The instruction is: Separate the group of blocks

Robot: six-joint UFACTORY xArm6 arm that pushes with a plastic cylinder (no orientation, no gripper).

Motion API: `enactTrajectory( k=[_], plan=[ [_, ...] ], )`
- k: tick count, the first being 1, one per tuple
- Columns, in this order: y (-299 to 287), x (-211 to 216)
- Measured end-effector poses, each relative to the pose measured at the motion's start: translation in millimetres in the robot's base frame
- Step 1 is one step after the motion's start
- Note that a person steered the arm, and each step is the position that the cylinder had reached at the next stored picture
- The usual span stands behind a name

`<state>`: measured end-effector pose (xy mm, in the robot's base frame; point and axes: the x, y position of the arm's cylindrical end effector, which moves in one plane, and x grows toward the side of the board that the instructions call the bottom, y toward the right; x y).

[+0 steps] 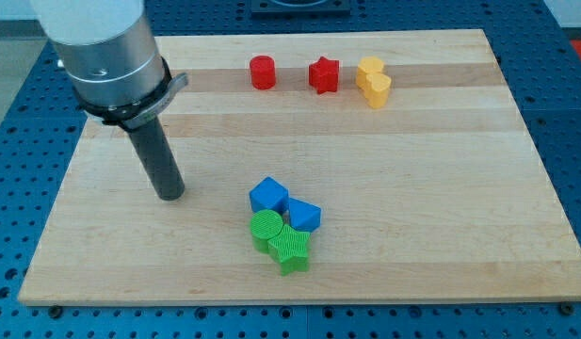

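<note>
My tip (pixel 169 196) rests on the board to the left of a tight cluster of blocks, a gap apart from it. The cluster holds a blue cube (pixel 268 195), a blue triangular block (pixel 304 216), a green cylinder (pixel 266 228) and a green star-like block (pixel 290 250), all touching one another. Along the view's top stand a red cylinder (pixel 262 72), a red star (pixel 323 74) and a yellow heart-shaped block (pixel 373 81), the last two close together.
The wooden board (pixel 441 188) lies on a blue perforated table (pixel 568 113). The arm's grey body (pixel 106 52) looms over the board's upper left corner.
</note>
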<state>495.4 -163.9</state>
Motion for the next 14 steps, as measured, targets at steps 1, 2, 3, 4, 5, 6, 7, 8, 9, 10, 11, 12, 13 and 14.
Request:
enactTrajectory(
  k=[1,2,3,4,5,6,7,8,9,10,11,12,13,14],
  plan=[
    [0,0],
    [-1,16],
    [5,56],
    [6,59],
    [26,106],
    [51,122],
    [51,122],
    [70,120],
    [117,114],
    [148,100],
    [148,100],
    [148,100],
    [92,100],
    [62,100]
  ],
)
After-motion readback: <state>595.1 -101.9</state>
